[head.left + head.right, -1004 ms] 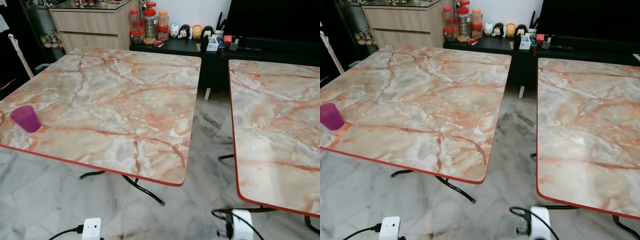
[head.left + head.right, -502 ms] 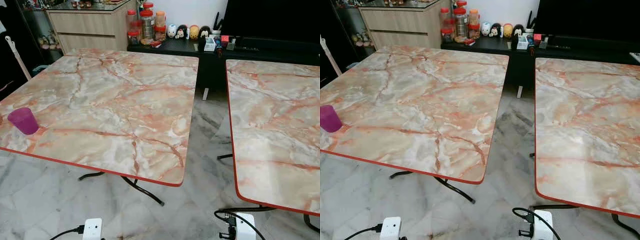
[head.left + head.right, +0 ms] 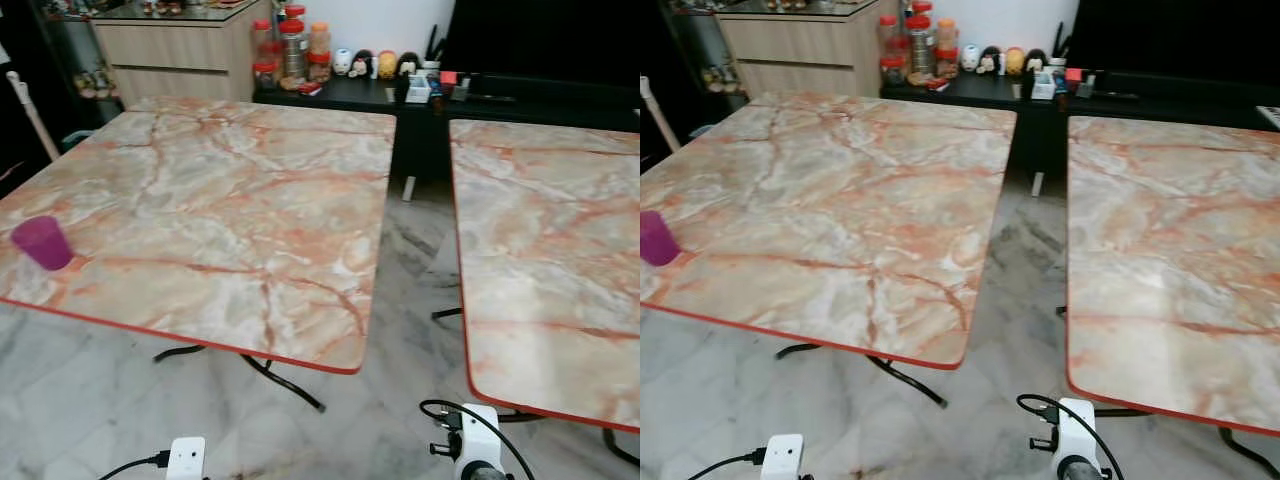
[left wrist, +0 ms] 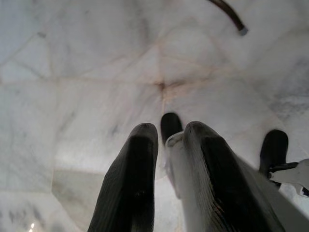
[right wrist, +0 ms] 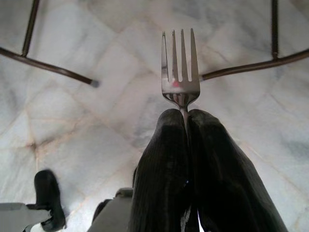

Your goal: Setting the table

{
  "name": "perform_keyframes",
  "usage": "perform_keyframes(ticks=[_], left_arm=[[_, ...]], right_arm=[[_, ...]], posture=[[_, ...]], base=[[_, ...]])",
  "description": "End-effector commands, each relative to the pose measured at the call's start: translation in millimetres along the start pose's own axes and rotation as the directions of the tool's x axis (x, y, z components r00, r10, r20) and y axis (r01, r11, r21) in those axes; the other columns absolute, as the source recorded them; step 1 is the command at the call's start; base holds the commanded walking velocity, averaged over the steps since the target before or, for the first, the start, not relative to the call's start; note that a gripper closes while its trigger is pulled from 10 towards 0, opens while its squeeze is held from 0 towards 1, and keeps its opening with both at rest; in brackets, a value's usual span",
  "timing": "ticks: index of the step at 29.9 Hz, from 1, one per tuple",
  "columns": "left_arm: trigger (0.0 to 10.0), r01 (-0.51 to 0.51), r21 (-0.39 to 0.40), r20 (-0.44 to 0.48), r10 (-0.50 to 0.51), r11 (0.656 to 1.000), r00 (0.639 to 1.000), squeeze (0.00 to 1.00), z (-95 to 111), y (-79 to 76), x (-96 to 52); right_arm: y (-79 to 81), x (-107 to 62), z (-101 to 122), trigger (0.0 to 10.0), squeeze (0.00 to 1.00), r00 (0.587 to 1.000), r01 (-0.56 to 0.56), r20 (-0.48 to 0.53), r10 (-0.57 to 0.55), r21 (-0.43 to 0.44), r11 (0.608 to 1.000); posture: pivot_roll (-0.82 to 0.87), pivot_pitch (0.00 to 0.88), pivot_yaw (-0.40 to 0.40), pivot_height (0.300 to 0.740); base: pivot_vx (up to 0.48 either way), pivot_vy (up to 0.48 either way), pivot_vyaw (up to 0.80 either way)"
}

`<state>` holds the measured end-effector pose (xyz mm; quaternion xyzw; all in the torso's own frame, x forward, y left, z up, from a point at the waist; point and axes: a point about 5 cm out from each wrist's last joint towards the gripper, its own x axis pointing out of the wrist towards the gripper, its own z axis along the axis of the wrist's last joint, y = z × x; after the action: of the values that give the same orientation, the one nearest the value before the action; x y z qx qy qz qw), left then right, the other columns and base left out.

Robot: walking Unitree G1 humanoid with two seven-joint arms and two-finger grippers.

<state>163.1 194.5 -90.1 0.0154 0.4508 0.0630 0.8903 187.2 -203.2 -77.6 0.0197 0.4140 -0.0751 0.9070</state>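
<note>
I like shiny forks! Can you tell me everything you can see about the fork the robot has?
The fork looks like shiny silver metal, with four straight tines and a small pinkish reflection at their base. Its neck is pinched between the two black ribbed fingers of the right end effector, which hide the handle. The tines stick straight out past the fingertips. It is held in the air above the pale marble floor, touching nothing but the fingers.
</note>
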Motion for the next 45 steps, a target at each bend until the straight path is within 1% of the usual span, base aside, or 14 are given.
perform_keyframes(ticks=[1, 6, 11, 17, 36, 45], left_arm=[[10.0, 0.013, 0.022, -0.016, -0.013, 1.0, 1.0, 0.0, -3.2, -4.9, -0.4], [10.0, 0.013, 0.03, -0.02, -0.012, 0.999, 1.0, 0.0, -4.7, -3.6, -0.8], [10.0, 0.009, 0.033, -0.017, -0.008, 0.999, 1.0, 0.0, -3.0, -0.8, -0.4], [10.0, 0.009, 0.037, -0.012, -0.009, 0.999, 1.0, 0.0, -1.1, -0.5, 0.1], [10.0, 0.015, 0.06, -0.018, -0.014, 0.998, 1.0, 0.0, -3.5, 1.3, -0.5], [10.0, 0.019, 0.073, -0.021, -0.018, 0.997, 1.0, 0.0, -4.5, 2.4, -0.8]], right_arm=[[-2.3, 1.0, 2.9, 10.0, 0.0, 1.0, 0.013, -0.005, -0.013, 0.008, 1.0], [-2.0, 0.9, 1.5, 10.0, 0.0, 1.0, 0.01, -0.018, -0.01, 0.013, 1.0], [-2.7, -0.6, -4.3, 10.0, 0.0, 0.999, 0.012, -0.032, -0.012, 0.002, 1.0], [-2.3, -0.8, -5.4, 10.0, 0.0, 0.999, 0.011, -0.037, -0.011, 0.003, 1.0], [2.0, -1.3, -7.0, 10.0, 0.0, 1.0, -0.003, -0.031, 0.003, 0.001, 1.0], [1.0, -1.0, -3.4, 10.0, 0.0, 1.0, 0.002, -0.001, -0.001, 0.021, 1.0]], posture=[[-0.03, 0.0, -0.003, 0.732], [-0.04, 0.0, 0.001, 0.732], [-0.03, 0.0, 0.0, 0.732], [-0.03, 0.0, 0.001, 0.732], [-0.04, 0.0, 0.01, 0.732], [-0.05, 0.0, 0.016, 0.732]], base=[[0.0, -0.48, 0.0], [0.0, -0.48, -0.52], [0.0, -0.48, 0.0], [0.0, -0.48, 0.0], [0.0, -0.48, 0.0], [0.0, -0.48, 0.0]])
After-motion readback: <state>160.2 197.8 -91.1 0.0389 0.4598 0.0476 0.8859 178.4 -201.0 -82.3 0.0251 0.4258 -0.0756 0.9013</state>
